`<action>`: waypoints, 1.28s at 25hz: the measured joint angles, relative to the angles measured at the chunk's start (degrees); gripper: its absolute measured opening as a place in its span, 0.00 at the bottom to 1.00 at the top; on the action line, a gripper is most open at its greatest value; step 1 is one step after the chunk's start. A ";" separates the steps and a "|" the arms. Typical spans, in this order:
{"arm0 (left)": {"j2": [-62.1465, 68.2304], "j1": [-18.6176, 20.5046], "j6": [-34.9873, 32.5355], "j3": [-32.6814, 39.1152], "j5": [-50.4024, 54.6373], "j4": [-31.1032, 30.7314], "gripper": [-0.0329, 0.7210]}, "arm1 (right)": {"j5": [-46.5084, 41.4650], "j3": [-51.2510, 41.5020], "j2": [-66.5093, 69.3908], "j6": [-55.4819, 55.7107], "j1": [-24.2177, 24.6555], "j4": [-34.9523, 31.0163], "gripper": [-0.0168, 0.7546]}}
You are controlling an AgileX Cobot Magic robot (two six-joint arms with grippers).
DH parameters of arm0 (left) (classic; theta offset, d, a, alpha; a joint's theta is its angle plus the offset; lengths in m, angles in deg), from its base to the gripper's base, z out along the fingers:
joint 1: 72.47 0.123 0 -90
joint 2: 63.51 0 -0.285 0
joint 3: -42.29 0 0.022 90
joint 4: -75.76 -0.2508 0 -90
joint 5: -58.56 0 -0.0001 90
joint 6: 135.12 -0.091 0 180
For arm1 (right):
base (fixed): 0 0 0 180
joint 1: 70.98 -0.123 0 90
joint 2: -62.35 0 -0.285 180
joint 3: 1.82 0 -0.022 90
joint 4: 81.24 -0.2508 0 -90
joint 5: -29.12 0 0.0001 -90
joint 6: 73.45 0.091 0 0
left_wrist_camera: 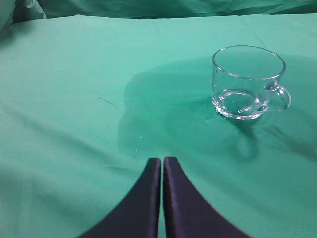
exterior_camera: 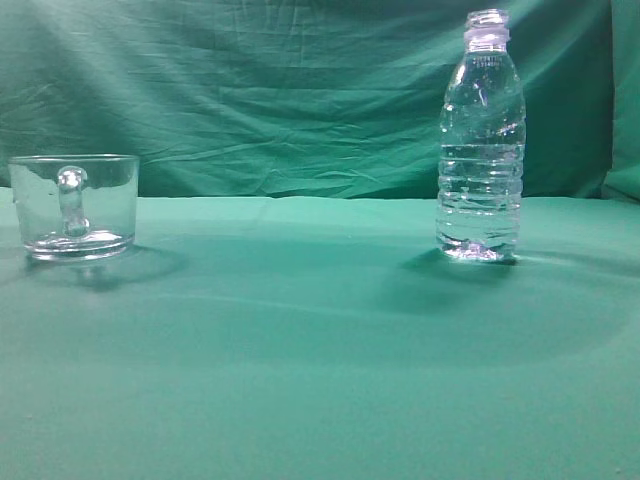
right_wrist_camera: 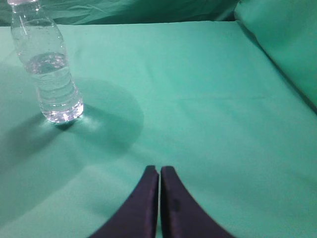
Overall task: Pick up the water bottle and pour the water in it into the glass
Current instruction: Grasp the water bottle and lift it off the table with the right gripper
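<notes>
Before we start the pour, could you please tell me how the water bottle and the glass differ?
The water bottle is tall, narrow-necked and ribbed; the glass is short, wide and smooth-walled. The bottle holds water partway up; the glass looks empty. Only the glass has a handle. Both are clear and stand upright on the green cloth.

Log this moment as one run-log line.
stage: pre-grasp | water bottle: upright, uncapped, part full | glass: empty | left end effector: shut, clear of glass | right end effector: shut, clear of bottle
</notes>
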 joint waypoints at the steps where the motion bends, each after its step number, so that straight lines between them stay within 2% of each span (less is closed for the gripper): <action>1: 0.00 0.00 0.00 0.00 0.00 0.00 0.04 | 0.00 0.00 0.00 0.00 0.00 0.00 0.02; 21: 0.00 0.00 0.00 0.00 0.00 0.00 0.04 | 0.74 0.00 0.00 -1.48 0.00 0.77 0.02; 23: 0.00 0.00 0.00 0.00 0.00 0.00 0.04 | 4.23 0.00 0.00 -0.83 0.00 0.43 0.02; 28: 0.00 0.00 0.00 0.00 0.00 0.00 0.04 | 20.86 -0.03 0.00 0.96 0.00 -0.90 0.02; 32: 0.00 0.00 0.00 0.00 0.00 0.00 0.04 | 29.29 -0.03 0.00 1.97 0.00 -1.02 0.02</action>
